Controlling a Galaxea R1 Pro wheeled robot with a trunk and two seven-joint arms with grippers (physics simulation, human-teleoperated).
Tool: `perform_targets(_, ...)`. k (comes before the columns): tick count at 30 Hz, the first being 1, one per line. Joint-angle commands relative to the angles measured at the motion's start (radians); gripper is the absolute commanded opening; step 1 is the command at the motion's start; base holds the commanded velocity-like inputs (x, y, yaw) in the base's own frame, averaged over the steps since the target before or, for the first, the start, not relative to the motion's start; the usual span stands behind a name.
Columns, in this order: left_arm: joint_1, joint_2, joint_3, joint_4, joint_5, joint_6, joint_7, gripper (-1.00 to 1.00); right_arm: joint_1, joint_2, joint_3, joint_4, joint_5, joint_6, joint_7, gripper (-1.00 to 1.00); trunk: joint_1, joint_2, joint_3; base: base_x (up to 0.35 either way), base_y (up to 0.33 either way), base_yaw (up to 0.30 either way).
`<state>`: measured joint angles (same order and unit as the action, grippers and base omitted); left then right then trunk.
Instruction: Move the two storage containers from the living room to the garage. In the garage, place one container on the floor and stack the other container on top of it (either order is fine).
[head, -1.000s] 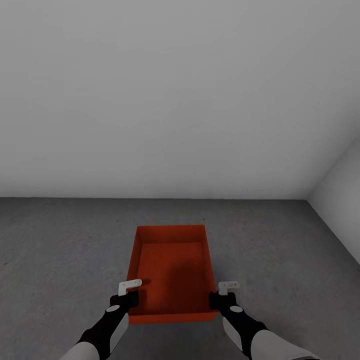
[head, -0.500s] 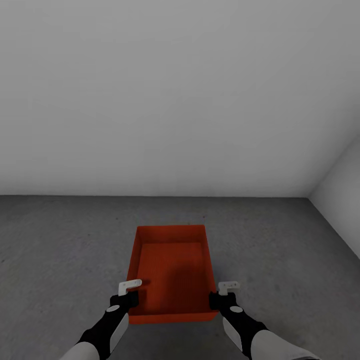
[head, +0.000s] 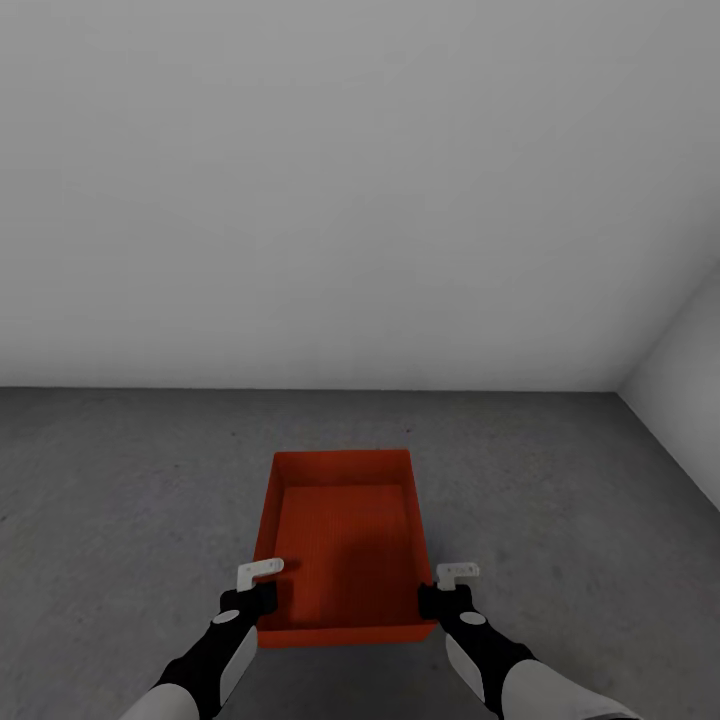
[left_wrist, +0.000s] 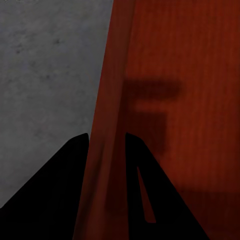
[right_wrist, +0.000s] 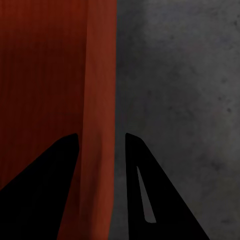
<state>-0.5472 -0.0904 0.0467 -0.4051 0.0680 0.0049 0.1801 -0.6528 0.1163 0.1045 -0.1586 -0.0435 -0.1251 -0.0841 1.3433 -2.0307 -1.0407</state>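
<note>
Left gripper (head: 258, 584) and right gripper (head: 447, 586) each straddle a side wall of the storage container (head: 343, 540), apparently clamped on it, box between them over the floor (head: 120, 500), long axis running away from the robot

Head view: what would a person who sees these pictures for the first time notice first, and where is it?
First the orange-red box, open at the top and empty, low in the middle of the view over the dark grey floor. Next the two grippers at its near corners: the left gripper on the left wall and the right gripper on the right wall, each with a finger on either side. Behind stands a bare pale wall.
</note>
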Motion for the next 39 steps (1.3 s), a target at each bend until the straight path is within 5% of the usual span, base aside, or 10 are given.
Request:
perform_targets(1,0.0,0.0,0.001,-0.051,0.001,0.001,0.003,-1.0,-0.001,-0.005,-0.006,0.005,-0.011,-0.004,-0.022,-1.0,0.0,0.0,-0.001,0.0,0.0,0.0)
perform_targets(7,0.0,0.0,0.001,-0.051,0.001,0.001,0.003,-1.0,0.0,-0.006,-0.006,0.005,-0.012,-0.004,-0.022,-1.0,0.0,0.0,-0.001,0.0,0.0,0.0)
perform_targets(39,0.0,0.0,0.001,-0.052,0.001,0.003,0.003,-1.0,0.0,-0.007,-0.006,0.005,-0.012,-0.004,-0.025,-1.0,0.123,-0.224,-0.101,0.0,0.0,0.0)
